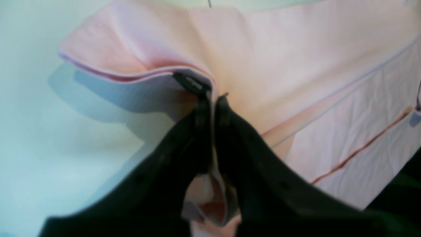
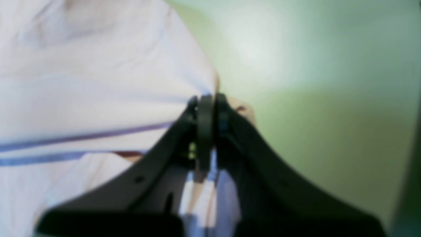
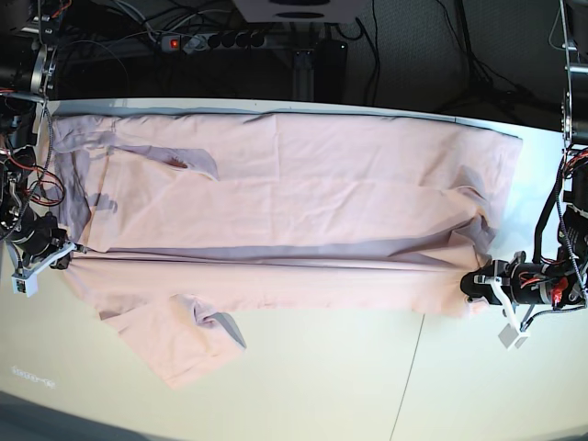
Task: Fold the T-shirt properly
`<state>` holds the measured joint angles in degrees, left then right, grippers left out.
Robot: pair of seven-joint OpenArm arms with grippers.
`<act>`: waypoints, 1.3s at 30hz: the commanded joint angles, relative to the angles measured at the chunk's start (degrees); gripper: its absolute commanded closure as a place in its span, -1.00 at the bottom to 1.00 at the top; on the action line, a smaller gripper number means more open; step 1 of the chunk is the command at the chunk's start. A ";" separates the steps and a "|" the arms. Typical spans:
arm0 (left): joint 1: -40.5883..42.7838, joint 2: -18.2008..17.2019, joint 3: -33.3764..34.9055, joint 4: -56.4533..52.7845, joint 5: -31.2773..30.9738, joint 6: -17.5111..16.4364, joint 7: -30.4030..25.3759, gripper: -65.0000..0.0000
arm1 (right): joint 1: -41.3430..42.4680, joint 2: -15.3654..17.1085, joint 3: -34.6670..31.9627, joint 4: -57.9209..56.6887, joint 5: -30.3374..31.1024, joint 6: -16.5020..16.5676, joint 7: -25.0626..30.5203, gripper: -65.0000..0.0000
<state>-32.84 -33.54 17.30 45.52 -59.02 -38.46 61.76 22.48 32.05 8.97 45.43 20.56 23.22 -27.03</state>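
Both black grippers, left and right, pinch the large pale pink cotton T-shirt mid lengthwise fold, a sleeve unfolded.

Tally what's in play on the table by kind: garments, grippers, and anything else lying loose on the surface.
Garments: 1, the pink T-shirt, spread across the table.
Grippers: 2, the left gripper and the right gripper, each pinching an edge of the shirt.
Other loose items on the surface: 0 visible.
Total: 3
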 commanded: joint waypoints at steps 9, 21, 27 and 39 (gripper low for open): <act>-1.25 -1.53 -0.28 0.83 -1.97 -1.54 2.99 1.00 | 0.63 1.53 0.44 0.79 -0.57 3.15 -0.02 1.00; -1.25 -1.53 -0.28 0.83 -2.03 -1.54 2.99 1.00 | 0.83 1.64 0.57 0.81 -0.09 3.13 -0.02 -0.22; -1.27 -1.53 -0.28 0.83 -1.99 -1.54 3.02 1.00 | 0.85 1.62 5.64 3.58 3.50 3.13 -0.04 -0.22; -1.27 -1.53 -0.28 0.83 -2.03 -1.54 3.02 1.00 | 13.33 -0.26 5.31 0.15 3.02 3.17 -2.34 -0.21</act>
<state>-32.40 -33.98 17.30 45.54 -60.29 -38.46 65.17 34.22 30.76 14.13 44.82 23.20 23.29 -30.46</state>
